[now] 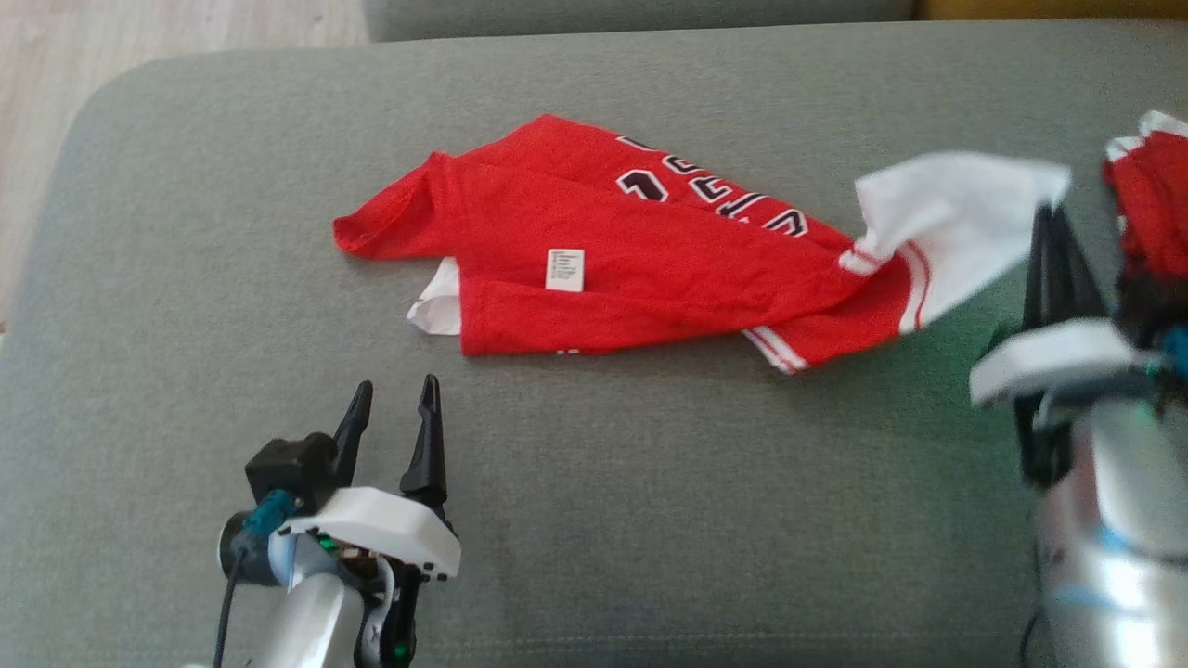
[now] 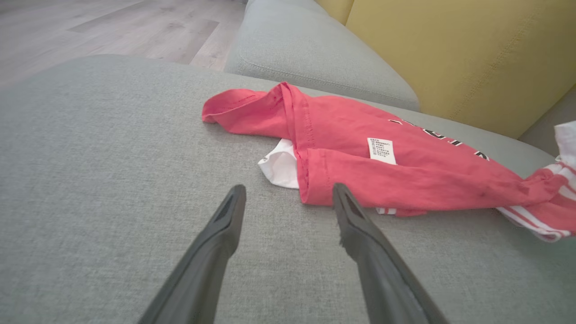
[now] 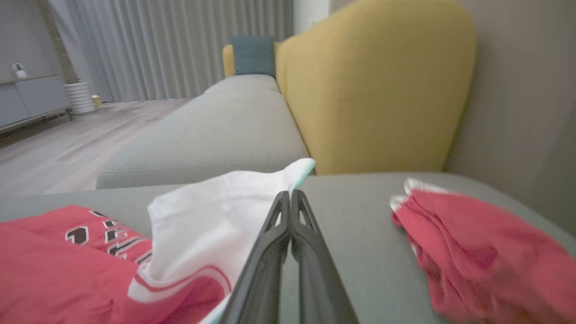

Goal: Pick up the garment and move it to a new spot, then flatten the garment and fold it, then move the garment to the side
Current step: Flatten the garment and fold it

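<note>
Plainly the right gripper (image 1: pixel 1049 218) has its two dark fingers pressed flat together. The white sleeve (image 1: pixel 947 209) of the garment (image 1: pixel 631 278) rises to their tips, so it appears pinched there and lifted off the cushion (image 1: pixel 650 520). The left gripper (image 1: pixel 396 397) stands wide open and holds nothing, hovering above bare upholstery just near of the garment's near-left hem. The garment itself lies mid-cushion, stretching from the centre toward the right, with its right end raised.

Judging by this, the step in hand is the flattening: one end is gripped while the other lies slack and doubled. The next move likely calls for the left gripper to reach forward, take the hem by the white underlayer, and pull away from the right one so the cloth draws taut.

The cloth is a thin, limp red knit with white striped trim, black-and-white numerals and a small white care label (image 1: pixel 565 269). It lies creased, with one layer folded over. The cushion is a coarse grey weave with rounded corners. A second red garment (image 1: pixel 1151 199) lies bunched at the far right, near a smooth mustard backrest (image 3: pixel 382 85).
</note>
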